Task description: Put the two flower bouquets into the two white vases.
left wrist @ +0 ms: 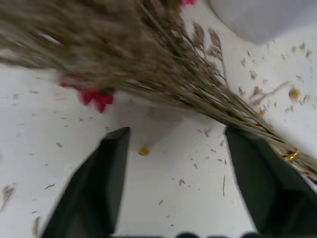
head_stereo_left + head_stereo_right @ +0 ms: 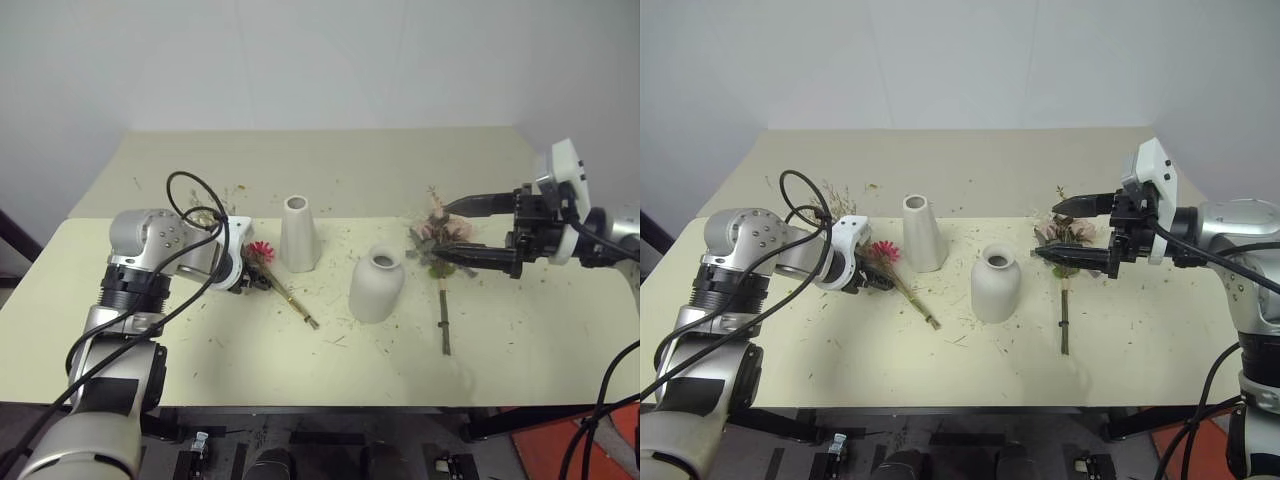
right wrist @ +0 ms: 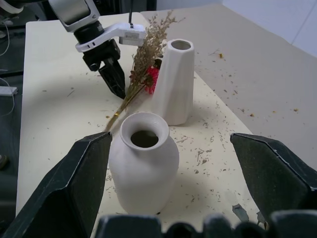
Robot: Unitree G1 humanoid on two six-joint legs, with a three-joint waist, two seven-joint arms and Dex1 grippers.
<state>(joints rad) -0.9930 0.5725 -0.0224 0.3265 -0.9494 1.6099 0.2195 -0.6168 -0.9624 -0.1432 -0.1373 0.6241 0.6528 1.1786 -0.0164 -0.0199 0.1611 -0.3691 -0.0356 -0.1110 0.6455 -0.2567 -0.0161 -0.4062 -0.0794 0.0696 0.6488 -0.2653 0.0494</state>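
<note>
The thin bouquet (image 2: pixel 285 290) of tan grasses with a magenta flower (image 2: pixel 262 250) lies on the table just left of the tall cone-shaped white vase (image 2: pixel 298 235). My left gripper (image 2: pixel 256 281) is open right beside it. In the left wrist view the grasses (image 1: pixel 163 74) lie across, just past the black fingers (image 1: pixel 104 188). The fuller bouquet (image 2: pixel 438 238) of pale pink roses lies to the right of the rounded vase (image 2: pixel 377 285), its stem (image 2: pixel 444 315) pointing at the front edge. My right gripper (image 2: pixel 447 230) hovers open over its flower heads.
Dry plant bits (image 2: pixel 335 340) are scattered over the cream table (image 2: pixel 300 375). A black cable (image 2: pixel 190 190) loops above my left wrist. The two vases stand close together in the middle, with about a hand's width between them.
</note>
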